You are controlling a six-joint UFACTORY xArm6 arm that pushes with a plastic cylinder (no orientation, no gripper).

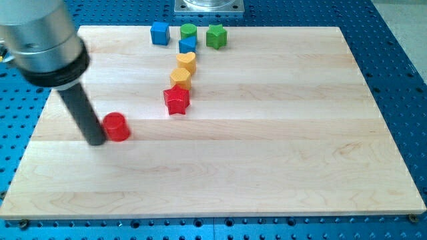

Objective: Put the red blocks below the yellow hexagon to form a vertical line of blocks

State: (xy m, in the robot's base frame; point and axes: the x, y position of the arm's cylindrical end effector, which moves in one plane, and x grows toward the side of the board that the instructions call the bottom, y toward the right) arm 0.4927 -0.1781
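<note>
red star (177,100) already sits just below the yellow hexagon (181,77) on the table (280,147), while my tip (97,141), no pincer, touches the red cylinder's (117,127) left, ready to push it rightward under the star.

Arm end section: a broad cylindrical housing (41,37) of brushed silver-grey metal, cropped by the frame at 11 o'clock. Its lower edge is ringed by a matt black collar (59,69), slightly wider than the part beneath. From the collar projects a straight, smooth rod (81,108), dark grey to black, of uniform round section and far narrower than the housing. The rod ends in my tip (97,143), plain and blunt, the same dark colour.
</note>
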